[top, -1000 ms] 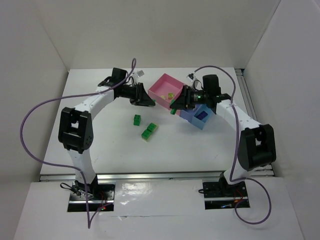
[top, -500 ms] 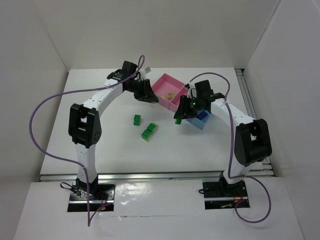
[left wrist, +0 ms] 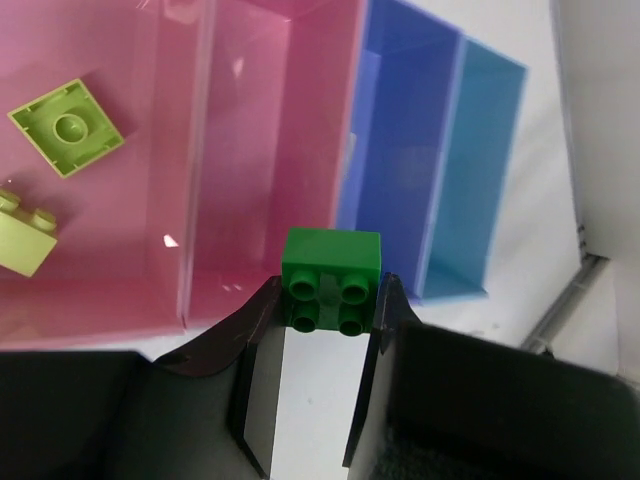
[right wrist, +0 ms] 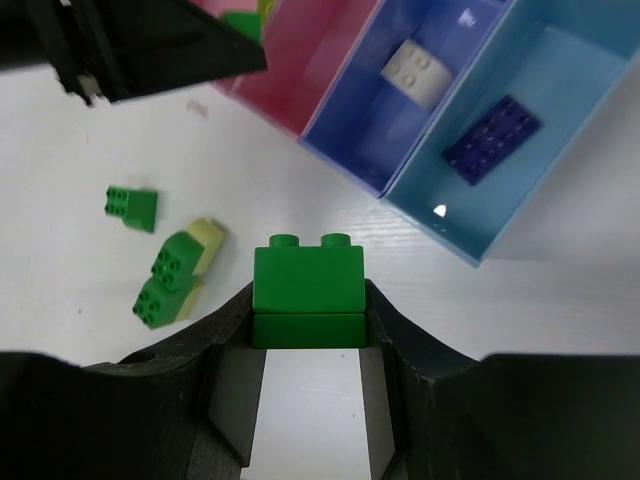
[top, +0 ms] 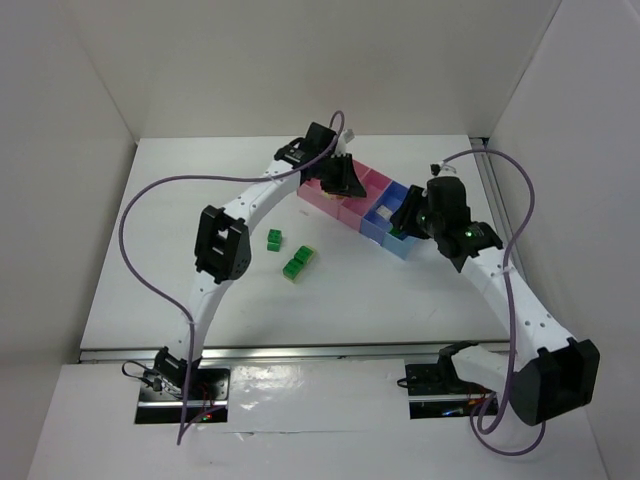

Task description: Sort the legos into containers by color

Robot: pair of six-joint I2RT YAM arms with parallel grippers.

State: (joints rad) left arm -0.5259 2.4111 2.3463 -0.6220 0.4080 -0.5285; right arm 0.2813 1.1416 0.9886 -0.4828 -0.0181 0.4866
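Over white table, gripping green brick in left gripper above containers, second green brick in right gripper. Sorted: pale bricks, beige brick, purple brick. Left: loose green bricks mid-table.

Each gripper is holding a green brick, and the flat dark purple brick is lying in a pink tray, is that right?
Not quite. The flat dark purple brick lies in the light blue tray, not a pink one; the right wrist view shows it. The rest holds: the left gripper holds a green brick, the right gripper a second green brick.
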